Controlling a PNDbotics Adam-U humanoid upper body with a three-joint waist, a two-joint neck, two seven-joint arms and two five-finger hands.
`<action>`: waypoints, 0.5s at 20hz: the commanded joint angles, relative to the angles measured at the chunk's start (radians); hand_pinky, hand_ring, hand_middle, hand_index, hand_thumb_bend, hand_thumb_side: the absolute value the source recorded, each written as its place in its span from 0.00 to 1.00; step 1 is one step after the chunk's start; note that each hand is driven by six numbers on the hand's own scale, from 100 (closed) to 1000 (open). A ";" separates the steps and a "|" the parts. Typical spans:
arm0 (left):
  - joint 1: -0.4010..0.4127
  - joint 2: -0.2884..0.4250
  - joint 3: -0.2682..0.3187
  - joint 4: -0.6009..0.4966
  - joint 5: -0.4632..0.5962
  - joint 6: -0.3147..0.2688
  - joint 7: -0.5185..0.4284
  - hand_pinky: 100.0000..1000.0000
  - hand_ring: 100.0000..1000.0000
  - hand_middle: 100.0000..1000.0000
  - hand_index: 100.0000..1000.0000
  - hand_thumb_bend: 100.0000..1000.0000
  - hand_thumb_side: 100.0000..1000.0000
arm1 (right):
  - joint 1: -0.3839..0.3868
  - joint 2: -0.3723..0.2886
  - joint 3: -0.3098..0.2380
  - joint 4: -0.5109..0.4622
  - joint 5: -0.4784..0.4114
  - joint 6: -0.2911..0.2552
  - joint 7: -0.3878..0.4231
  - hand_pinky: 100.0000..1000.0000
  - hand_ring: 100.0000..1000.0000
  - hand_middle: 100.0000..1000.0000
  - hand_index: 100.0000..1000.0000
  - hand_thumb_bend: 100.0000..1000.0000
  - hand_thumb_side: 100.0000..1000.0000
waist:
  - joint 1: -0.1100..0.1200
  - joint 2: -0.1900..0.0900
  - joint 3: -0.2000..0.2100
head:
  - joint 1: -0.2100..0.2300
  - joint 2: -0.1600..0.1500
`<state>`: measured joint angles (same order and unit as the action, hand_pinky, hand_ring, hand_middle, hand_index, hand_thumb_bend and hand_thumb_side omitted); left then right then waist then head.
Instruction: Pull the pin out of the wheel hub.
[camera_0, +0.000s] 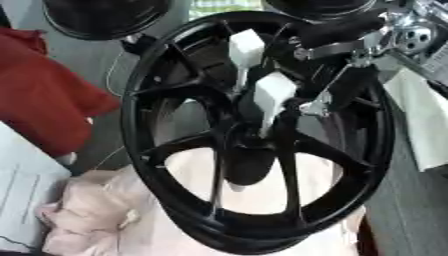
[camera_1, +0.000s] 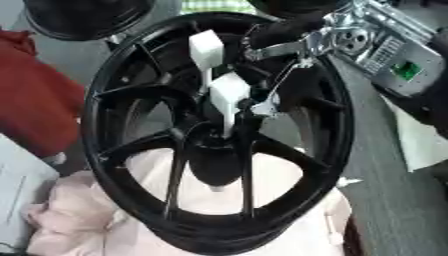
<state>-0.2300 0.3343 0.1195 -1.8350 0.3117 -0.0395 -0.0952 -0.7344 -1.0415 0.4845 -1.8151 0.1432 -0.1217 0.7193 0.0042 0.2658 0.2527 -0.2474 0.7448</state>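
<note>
A black spoked wheel (camera_0: 140, 100) fills both views and rests tilted on a pink cloth (camera_0: 87, 210). Its hub (camera_0: 249, 150) lies at the centre, where the spokes meet. My right hand (camera_0: 350, 42), black with silver joints, comes in from the upper right over the rim. Two white pins stand up from the wheel, left of the fingers. One (camera_0: 247, 47) sits near the upper rim. The other (camera_0: 274, 92) narrows to a thin stem that runs down into the hub. My left hand shows in neither view.
A second black wheel (camera_0: 105, 17) lies at the top left. A red cloth (camera_0: 44, 95) is on the left, with a pale grey box (camera_0: 22, 190) below it. White paper (camera_0: 424, 120) lies on the right, and a silver unit with a green board (camera_1: 394, 55) is at the upper right.
</note>
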 joint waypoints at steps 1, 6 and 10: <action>-0.013 0.028 0.002 -0.008 -0.003 0.000 -0.004 0.57 0.59 0.48 0.73 0.00 0.77 | -0.012 -0.014 -0.009 -0.023 -0.080 -0.007 -0.029 0.87 0.82 0.42 0.58 0.00 0.12 | -0.003 0.002 0.000 | 0.001 -0.010; -0.013 0.028 0.003 -0.006 -0.003 0.000 -0.006 0.57 0.59 0.48 0.73 0.00 0.77 | -0.007 -0.022 -0.028 -0.048 -0.175 0.003 -0.093 0.84 0.75 0.32 0.44 0.00 0.08 | -0.004 0.001 0.001 | 0.001 -0.009; -0.014 0.027 0.004 -0.006 -0.004 0.002 -0.007 0.57 0.59 0.48 0.73 0.00 0.77 | 0.009 -0.034 -0.062 -0.067 -0.230 0.047 -0.148 0.82 0.72 0.29 0.41 0.00 0.09 | -0.006 -0.002 0.002 | 0.001 -0.009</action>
<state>-0.2319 0.3343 0.1195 -1.8296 0.3117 -0.0371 -0.0987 -0.7135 -1.0434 0.4527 -1.8607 -0.0651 -0.0847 0.5913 0.0042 0.2658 0.2534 -0.2474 0.7448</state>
